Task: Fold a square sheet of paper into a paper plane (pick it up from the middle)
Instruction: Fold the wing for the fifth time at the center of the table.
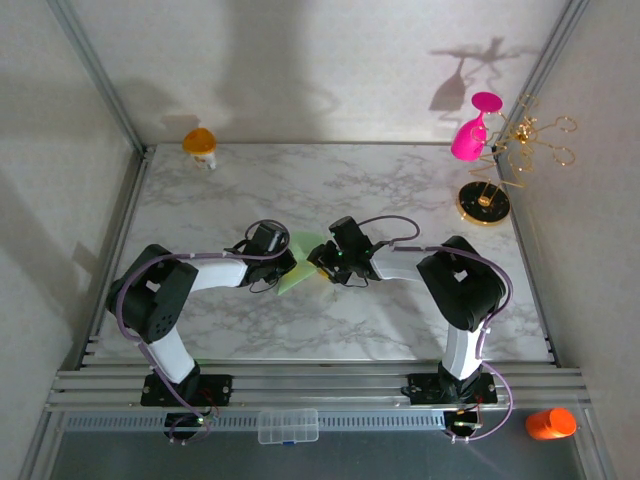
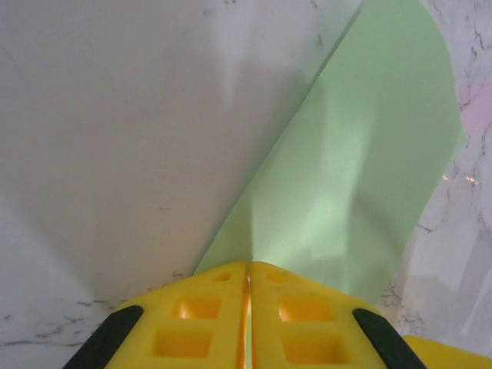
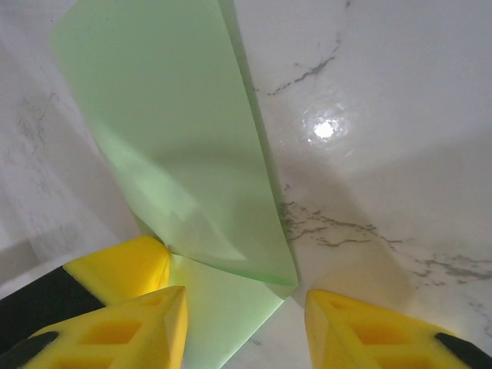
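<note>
Firmly, the left pincer [image 2: 247, 277] pinched the square sheet of paper [image 2: 346, 177] over the tabletop [image 2: 115, 115]; the right pincer [image 3: 244, 298] stood open, straddling its edge.

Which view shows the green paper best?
Left wrist: the paper spreads large across the frame, with the left gripper shut on its near edge. Right wrist shows a curled flap reaching between the open right gripper's fingers. The top view gives a small green patch between the two grippers.

Left gripper [image 2: 248, 267] jaws together; right gripper [image 3: 244, 301] jaws apart
</note>
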